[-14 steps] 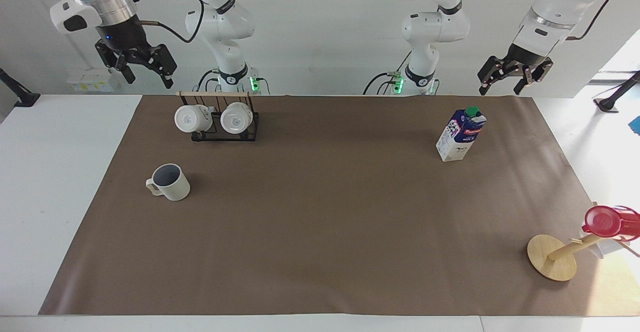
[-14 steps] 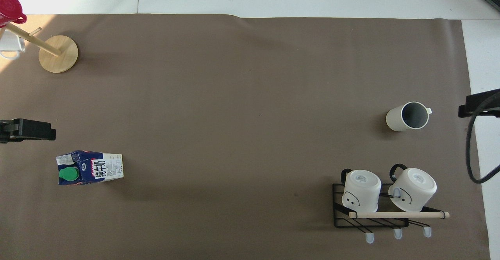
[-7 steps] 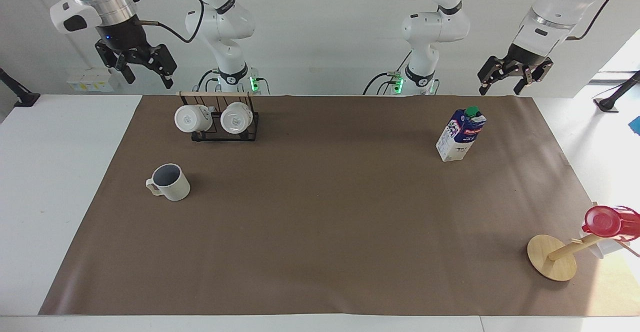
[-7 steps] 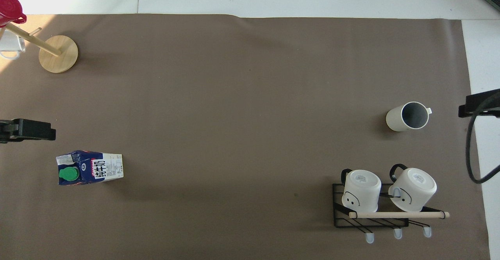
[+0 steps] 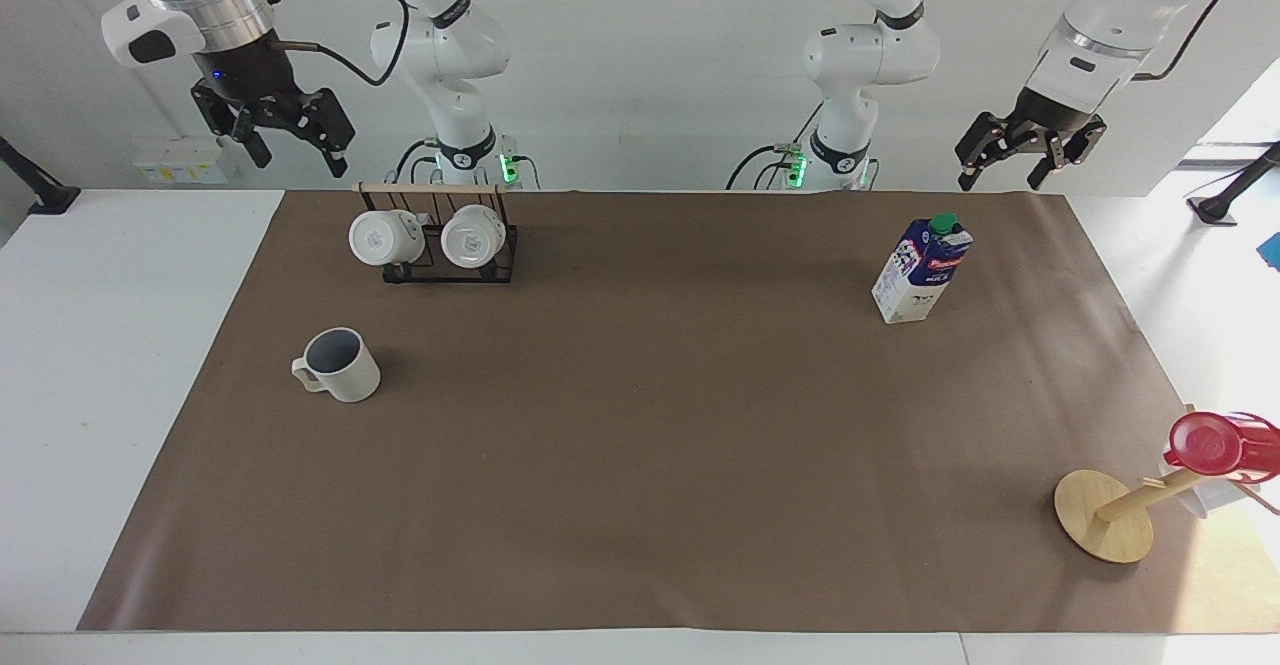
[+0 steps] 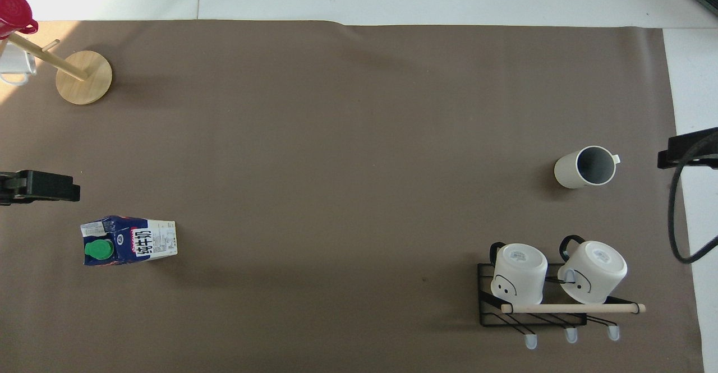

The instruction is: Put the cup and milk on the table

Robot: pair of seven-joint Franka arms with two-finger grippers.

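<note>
Facing view shows the cup (image 5: 341,365) standing upright on the brown sheet of the tabletop (image 5: 120,365), toward my right arm's end, its handle turned to that end's bare white edge and its dark inside showing. It stands farther from me than the black wire rack (image 5: 447,255), which carries two white mugs (image 5: 385,237) on their sides under a wooden bar. My right end effector (image 5: 283,145) hangs high in the air over the cup's end of the sheet, farther from me than the rack, well apart from the cup, its fingers spread wide with nothing between them.

The milk (image 5: 921,269) stands upright on the sheet toward my left arm's end, green cap on top, well apart from the cup. My left end effector (image 5: 1017,162) hangs raised over that end of the sheet, farther from me than the milk, near the carton but clear of it, fingers apart and holding nothing.

In the overhead view the cup (image 6: 584,166) and the milk (image 6: 129,240) sit near the sheet's two ends. A wooden stand (image 5: 1104,515) with a red mug on its peg lies toward my left arm's end, farther from me than the milk.
</note>
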